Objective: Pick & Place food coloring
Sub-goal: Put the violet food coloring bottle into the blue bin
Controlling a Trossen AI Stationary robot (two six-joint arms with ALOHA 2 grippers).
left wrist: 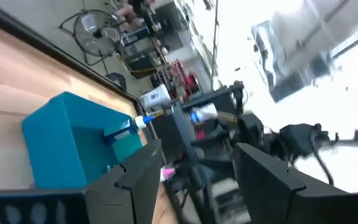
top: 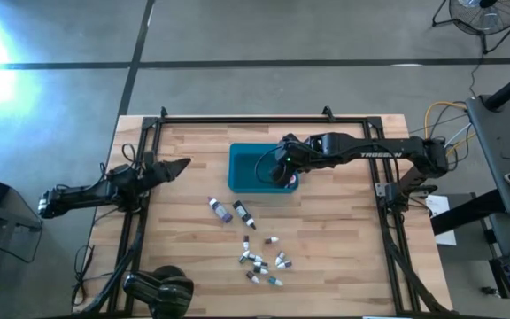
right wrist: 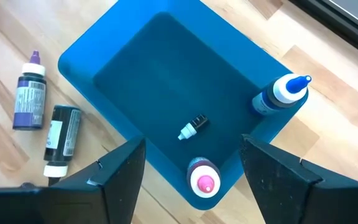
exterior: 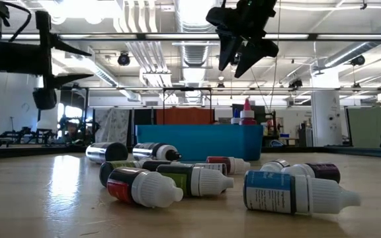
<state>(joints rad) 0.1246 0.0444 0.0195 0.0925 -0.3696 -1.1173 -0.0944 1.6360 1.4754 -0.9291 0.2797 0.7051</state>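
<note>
My right gripper point(right wrist: 194, 186) hangs open above the teal bin point(top: 242, 168), over its right end, with nothing between its fingers. In the bin a tiny dark bottle point(right wrist: 191, 127) lies on the floor; a pink-capped bottle point(right wrist: 202, 177) and a blue-capped one point(right wrist: 281, 93) stand upright. Two longer food coloring bottles point(top: 220, 209) point(top: 243, 213) lie on the table in front of the bin. Several small ones point(top: 259, 261) lie in a loose cluster nearer the front edge. My left gripper point(top: 182, 165) waits open at the table's left, pointing level toward the bin.
The wooden table point(top: 343, 230) has a dark metal frame point(top: 237, 118) along its far edge and sides. In the low view the small bottles point(exterior: 144, 185) lie close in front, the bin point(exterior: 197, 142) stands behind them, and my right gripper point(exterior: 243, 63) hangs high above.
</note>
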